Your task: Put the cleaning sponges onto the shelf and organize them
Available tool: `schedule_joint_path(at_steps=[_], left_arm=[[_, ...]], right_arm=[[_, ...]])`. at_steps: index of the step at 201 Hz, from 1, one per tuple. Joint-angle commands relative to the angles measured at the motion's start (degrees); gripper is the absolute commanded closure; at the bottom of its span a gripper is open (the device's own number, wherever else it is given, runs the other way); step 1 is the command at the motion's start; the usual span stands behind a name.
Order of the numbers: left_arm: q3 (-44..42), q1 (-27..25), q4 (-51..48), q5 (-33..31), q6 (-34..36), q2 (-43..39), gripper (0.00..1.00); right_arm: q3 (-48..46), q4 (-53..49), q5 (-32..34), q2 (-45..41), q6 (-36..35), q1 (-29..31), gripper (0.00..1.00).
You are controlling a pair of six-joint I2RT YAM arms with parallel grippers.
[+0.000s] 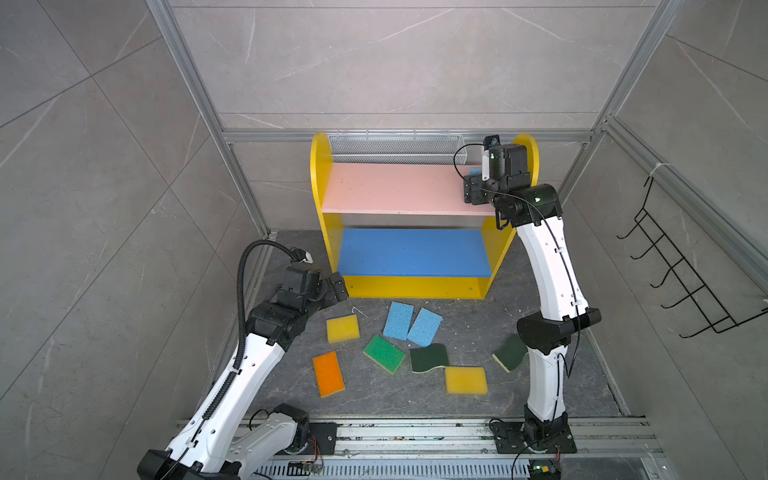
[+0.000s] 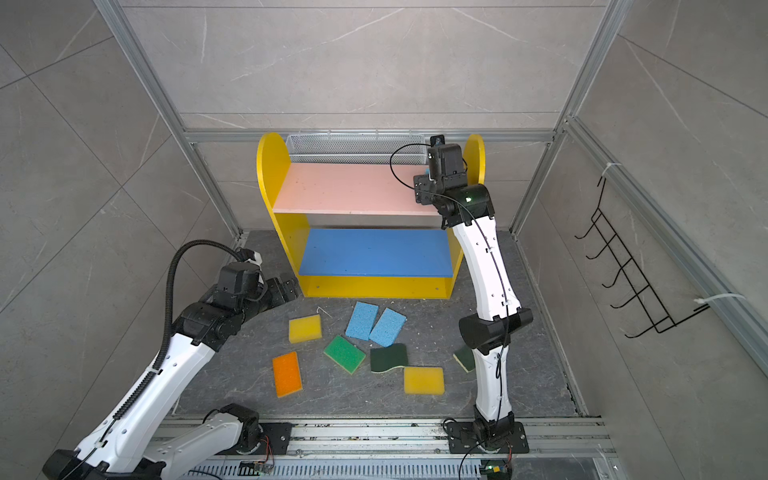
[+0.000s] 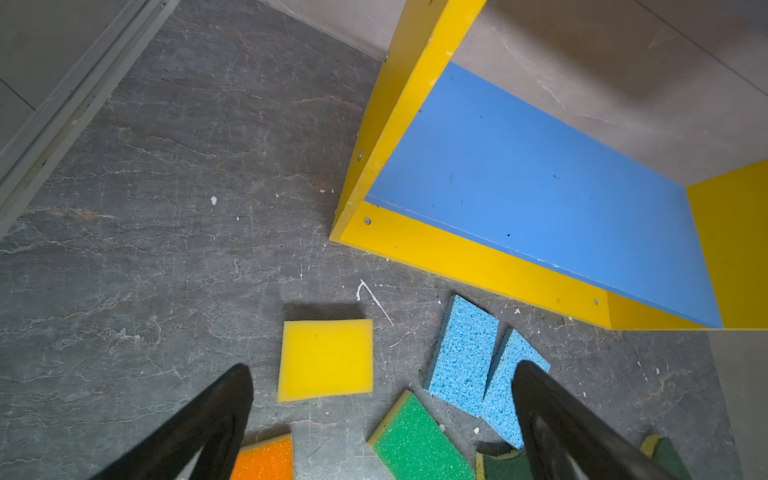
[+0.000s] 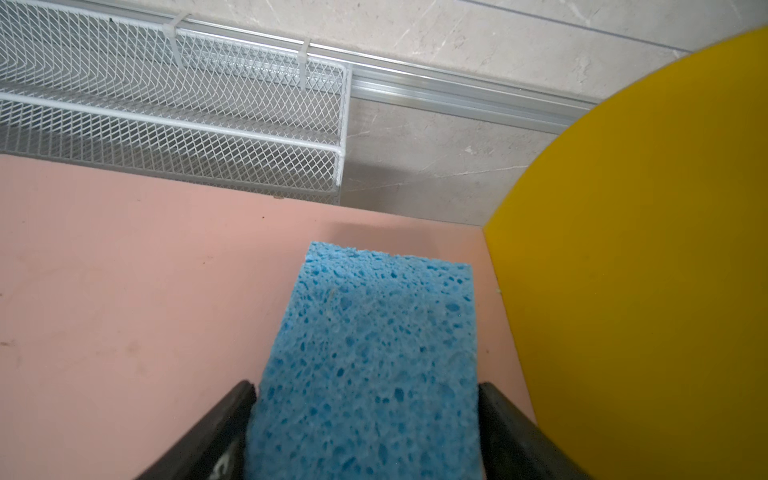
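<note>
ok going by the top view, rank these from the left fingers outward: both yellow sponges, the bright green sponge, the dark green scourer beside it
1. yellow sponge, on the floor just in front of the left fingers
2. bright green sponge, mid floor
3. dark green scourer, right of the green one
4. other yellow sponge, front right

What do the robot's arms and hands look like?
Both arms have smooth white shells with chunky black joints. The left arm carries a ribbed black hose; the right arm has a thin black cable and small green lights. The left hand and right hand are black, each with two tapering fingers.
</note>
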Motion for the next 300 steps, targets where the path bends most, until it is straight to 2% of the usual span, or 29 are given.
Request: schedule_joint_path(at_steps=[1, 38, 215, 300], left_arm=[[-1.0, -0.2, 2.8, -2.0, -1.4, -3.3, 0.00], [-0.4, -0.2, 1.9, -3.0, -0.8, -4.2, 0.00], [0.4, -0.2, 0.8, -1.6, -0.4, -3.8, 0.00], [0.8, -0.2, 0.4, 0.4, -0.5, -2.1, 0.00]], right_arm=[[0.2, -2.7, -1.1, 1.0, -0.4, -0.2, 0.15], [0.3, -3.1, -1.0, 0.6, 0.2, -0.1, 0.09], [-0.9, -3.3, -1.5, -1.6, 0.3, -0.1, 0.01], [-2.5, -6.4, -2.0, -3.4, 3.9, -0.2, 0.01]])
